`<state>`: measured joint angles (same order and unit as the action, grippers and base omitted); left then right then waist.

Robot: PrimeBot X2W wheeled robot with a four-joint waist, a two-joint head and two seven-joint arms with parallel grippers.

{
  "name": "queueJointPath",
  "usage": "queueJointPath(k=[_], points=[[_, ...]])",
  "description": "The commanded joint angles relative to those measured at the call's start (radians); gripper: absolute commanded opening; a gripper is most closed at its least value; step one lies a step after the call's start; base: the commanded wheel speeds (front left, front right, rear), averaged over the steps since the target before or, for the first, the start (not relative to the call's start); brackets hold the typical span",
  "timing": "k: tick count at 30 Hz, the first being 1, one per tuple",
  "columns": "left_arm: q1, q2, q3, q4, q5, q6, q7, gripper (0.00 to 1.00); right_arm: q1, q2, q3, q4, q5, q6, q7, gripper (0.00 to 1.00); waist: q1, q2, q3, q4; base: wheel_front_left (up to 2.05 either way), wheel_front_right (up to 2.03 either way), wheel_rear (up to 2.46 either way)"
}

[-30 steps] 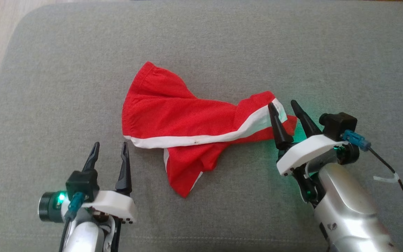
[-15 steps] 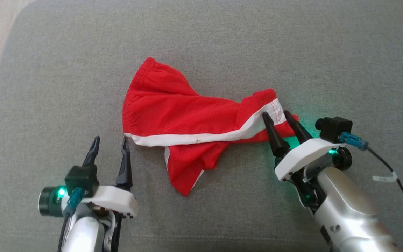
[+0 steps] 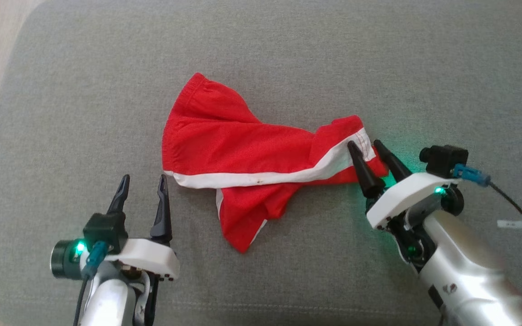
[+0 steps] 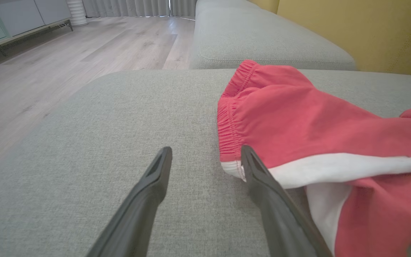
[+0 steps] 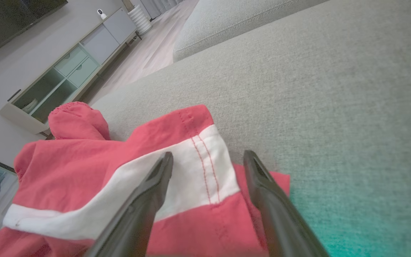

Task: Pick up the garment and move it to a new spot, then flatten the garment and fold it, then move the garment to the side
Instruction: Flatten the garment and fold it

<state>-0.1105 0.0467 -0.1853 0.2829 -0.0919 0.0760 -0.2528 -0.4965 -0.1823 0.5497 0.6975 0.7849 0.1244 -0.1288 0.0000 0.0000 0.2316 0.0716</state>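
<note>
Left wrist view: garment point(image 4: 298, 117) partly off-frame

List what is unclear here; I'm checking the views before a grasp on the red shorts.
- Head view: whether the right gripper touches the red shorts; its fingers overlap the hem.
- Left wrist view: the shorts' right part, cut off by the edge.
- Right wrist view: cloth under the fingers, hidden by them.
</note>
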Motion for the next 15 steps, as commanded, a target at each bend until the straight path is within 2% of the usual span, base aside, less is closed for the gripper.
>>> queueJointPath(k=[1, 15], points=[[-0.032, 0.004, 0.026, -0.032, -0.004, 0.005, -0.009, 1.00, -0.041, -0.002, 0.018, -0.018, 0.008, 0.006, -0.012, 1.00, 0.0000, 0.0000, 0.001, 0.002, 0.00, 0.00, 0.00], [-0.030, 0.004, 0.026, -0.037, -0.011, 0.008, -0.009, 1.00, -0.081, -0.036, 0.102, -0.006, 0.082, 0.006, 0.011, 1.00, 0.0000, 0.0000, 0.006, 0.011, 0.00, 0.00, 0.00]])
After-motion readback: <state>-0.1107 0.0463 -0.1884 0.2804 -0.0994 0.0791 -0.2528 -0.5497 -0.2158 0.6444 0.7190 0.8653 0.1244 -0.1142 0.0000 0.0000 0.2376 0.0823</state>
